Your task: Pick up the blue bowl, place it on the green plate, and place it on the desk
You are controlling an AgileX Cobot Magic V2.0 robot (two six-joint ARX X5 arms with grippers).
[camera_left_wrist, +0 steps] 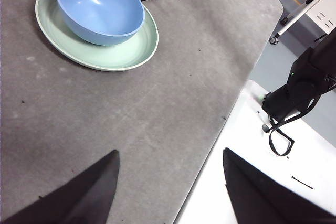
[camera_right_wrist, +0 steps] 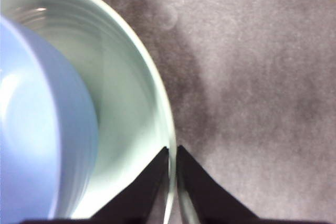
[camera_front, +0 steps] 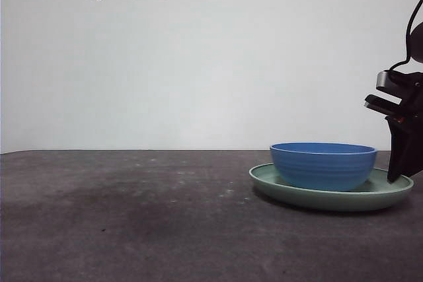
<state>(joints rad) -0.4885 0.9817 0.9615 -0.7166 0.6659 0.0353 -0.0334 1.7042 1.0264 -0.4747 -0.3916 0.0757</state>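
The blue bowl (camera_front: 323, 165) sits upright inside the green plate (camera_front: 277, 185), and the plate lies flat on the desk (camera_front: 132, 216). The bowl is round and medium blue, with faint horizontal ridges on its outer wall and a smoother, lighter blue inside (camera_left_wrist: 97, 3). The plate is wide, shallow and pale mint green, with a low raised rim (camera_right_wrist: 157, 85) that reaches well beyond the bowl all round.

The right gripper (camera_right_wrist: 173, 153) is at the plate's edge. Its two black, wedge-shaped jaws are drawn narrow on the thin rim, one tip inside the rim and one outside it, with only a sliver of rim between them. The bowl stands on the inner side of these jaws, apart from them.

The left gripper (camera_left_wrist: 170, 161) hangs well away from the plate and bowl, its pointed black jaws spread wide with nothing between them; beneath them are bare desk and a white surface (camera_left_wrist: 247, 182).

The desk is matte dark grey-brown, with pale scuffs and small specks.
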